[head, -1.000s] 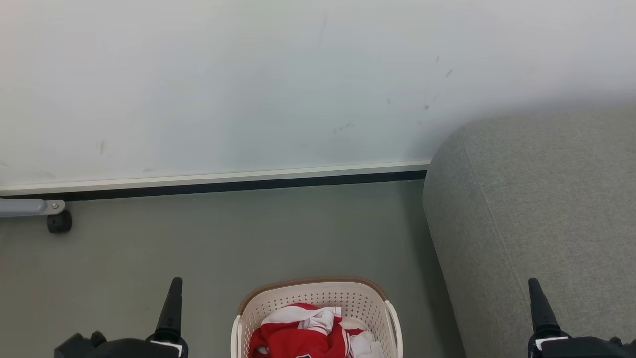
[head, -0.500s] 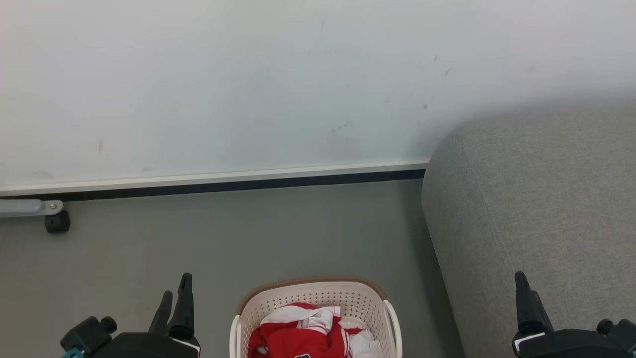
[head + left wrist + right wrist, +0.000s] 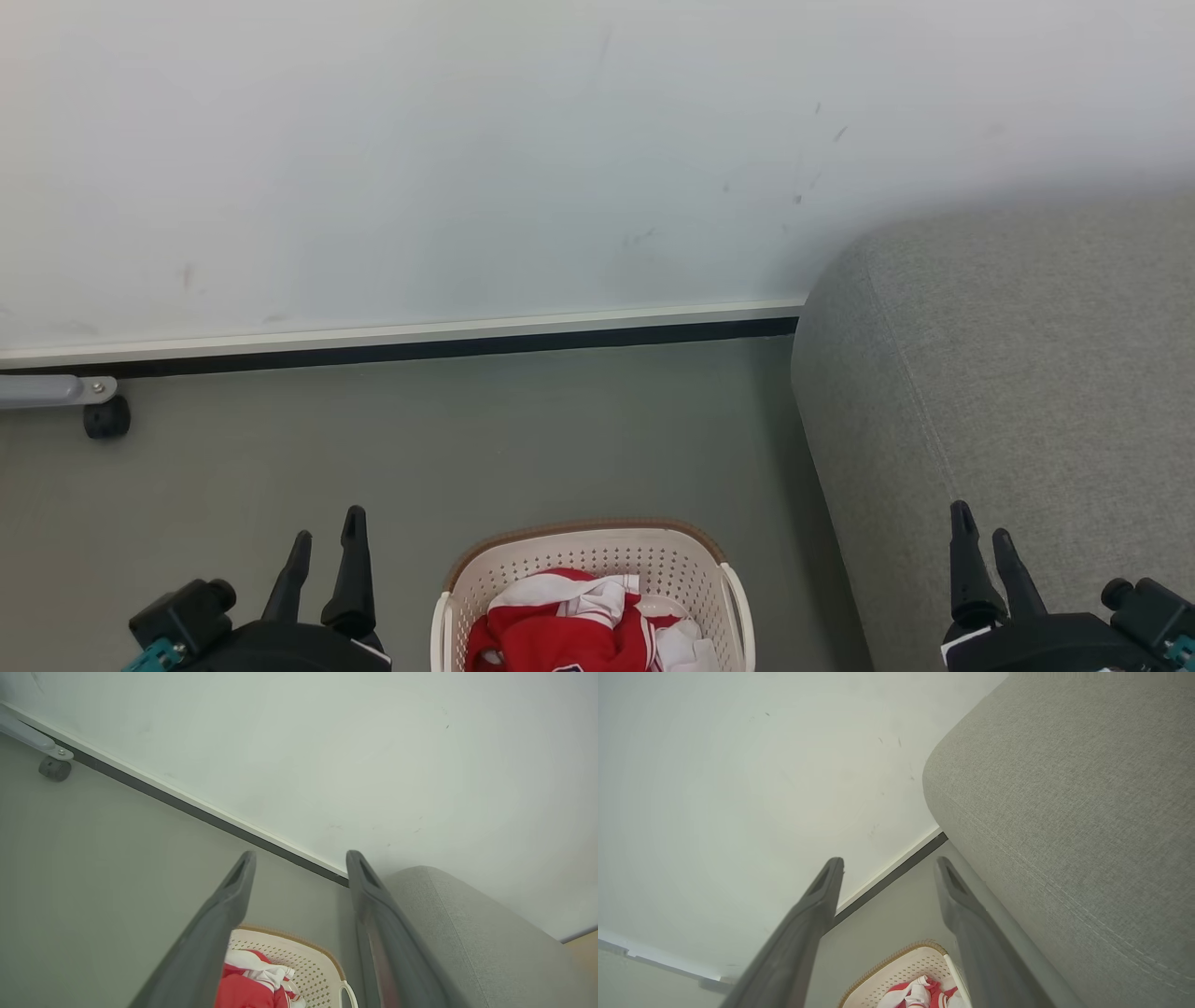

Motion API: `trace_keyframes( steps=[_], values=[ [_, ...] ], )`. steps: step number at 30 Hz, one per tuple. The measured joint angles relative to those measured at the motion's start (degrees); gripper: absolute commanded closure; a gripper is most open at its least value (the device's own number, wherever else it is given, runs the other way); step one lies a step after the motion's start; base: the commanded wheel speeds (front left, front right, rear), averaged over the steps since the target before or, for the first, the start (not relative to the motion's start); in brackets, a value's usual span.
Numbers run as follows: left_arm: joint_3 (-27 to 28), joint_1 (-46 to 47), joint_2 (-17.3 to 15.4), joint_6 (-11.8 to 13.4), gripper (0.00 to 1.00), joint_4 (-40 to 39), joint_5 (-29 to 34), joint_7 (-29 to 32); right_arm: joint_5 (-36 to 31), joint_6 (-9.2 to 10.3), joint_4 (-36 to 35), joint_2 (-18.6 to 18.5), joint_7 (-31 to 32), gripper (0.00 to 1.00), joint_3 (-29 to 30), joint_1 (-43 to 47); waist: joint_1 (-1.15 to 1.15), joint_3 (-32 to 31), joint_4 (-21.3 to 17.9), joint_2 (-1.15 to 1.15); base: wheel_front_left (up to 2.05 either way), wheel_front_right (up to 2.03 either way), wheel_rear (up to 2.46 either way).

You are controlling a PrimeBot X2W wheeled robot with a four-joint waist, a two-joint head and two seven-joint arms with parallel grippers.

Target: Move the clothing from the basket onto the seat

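Observation:
The cream basket [image 3: 597, 560] with its brown rim stands on the floor at the bottom centre of the head view, and red and white clothing [image 3: 560, 625] lies crumpled inside it. The grey seat [image 3: 1008, 392] rises just to the basket's right. My left gripper [image 3: 327, 527] is open, left of the basket and above the floor, holding nothing. Over the seat's near edge my right gripper [image 3: 982, 525] is open and empty. Between the left wrist's fingers [image 3: 238, 882] I see the basket [image 3: 303, 961] and clothing [image 3: 243, 984]. The right wrist view shows the basket [image 3: 906, 966] and the seat [image 3: 1064, 788].
A white wall with a dark skirting strip [image 3: 401, 350] runs behind the grey floor [image 3: 467, 439]. A grey bar on a black caster [image 3: 105, 417] sits at the left by the wall.
Both grippers have turned inward, so that both fingers of each now show side by side. The left one has shifted slightly right and the right one slightly left.

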State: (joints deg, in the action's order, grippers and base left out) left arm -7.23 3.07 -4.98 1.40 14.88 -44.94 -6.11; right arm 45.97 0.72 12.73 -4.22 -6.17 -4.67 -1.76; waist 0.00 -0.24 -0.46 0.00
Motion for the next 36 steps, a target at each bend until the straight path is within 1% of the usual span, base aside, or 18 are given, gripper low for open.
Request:
trace_keyframes(
  steps=[9,11,18,19,24,26,30,32,36],
  values=[
    [-0.5,0.0,-0.2,1.2,0.0,-0.7,7.5,-1.7,-7.3,1.34,-1.0,-0.6,-1.8,0.0,-1.3,0.0,0.0,-0.2,-0.1,0.0,0.0,0.0,0.0],
    [-0.6,0.0,-0.2,1.2,0.0,-0.8,8.2,-2.1,-7.9,1.37,-1.1,-0.6,-2.1,0.0,-1.4,0.1,0.0,-0.2,-0.1,0.0,0.0,0.0,0.0],
    [-1.0,0.0,-0.4,2.4,0.0,-1.2,14.2,-3.6,-13.8,1.99,-1.8,-1.2,-3.6,0.0,-2.4,0.1,0.0,-0.4,-0.2,0.0,0.0,0.0,0.0],
    [-1.1,0.0,-0.4,2.7,0.0,-1.2,14.7,-3.7,-14.5,2.31,-1.9,-1.3,-3.6,0.0,-2.5,0.1,0.0,-0.5,-0.2,0.0,0.0,0.0,0.0],
    [-1.5,0.0,-0.4,3.2,0.0,-1.3,18.5,-4.7,-18.4,2.38,-2.6,-1.5,-4.8,0.0,-3.3,0.1,0.0,-0.7,-0.2,0.0,0.0,0.0,0.0],
    [-1.7,-0.1,-0.4,3.4,0.0,-1.3,20.3,-5.3,-20.1,2.81,-2.8,-1.6,-5.1,0.0,-3.6,0.2,0.0,-0.7,-0.2,0.0,0.0,0.0,0.0],
    [-2.2,-0.1,-0.4,3.7,0.0,-1.4,22.8,-6.2,-23.1,2.89,-3.2,-1.8,-6.1,0.0,-4.1,0.4,0.0,-0.8,-0.3,0.0,0.0,0.0,0.0],
    [-2.3,-0.2,-0.4,4.2,0.0,-1.4,24.6,-6.6,-24.9,3.31,-3.6,-1.9,-6.5,0.0,-4.5,0.6,0.0,-0.8,-0.3,0.0,0.0,0.0,0.0],
    [-2.5,-0.2,-0.4,4.3,0.0,-1.5,27.5,-7.3,-28.1,3.38,-4.0,-2.0,-7.4,0.0,-5.0,1.1,0.0,-0.9,-0.4,0.0,0.0,0.0,0.0]
  ],
)
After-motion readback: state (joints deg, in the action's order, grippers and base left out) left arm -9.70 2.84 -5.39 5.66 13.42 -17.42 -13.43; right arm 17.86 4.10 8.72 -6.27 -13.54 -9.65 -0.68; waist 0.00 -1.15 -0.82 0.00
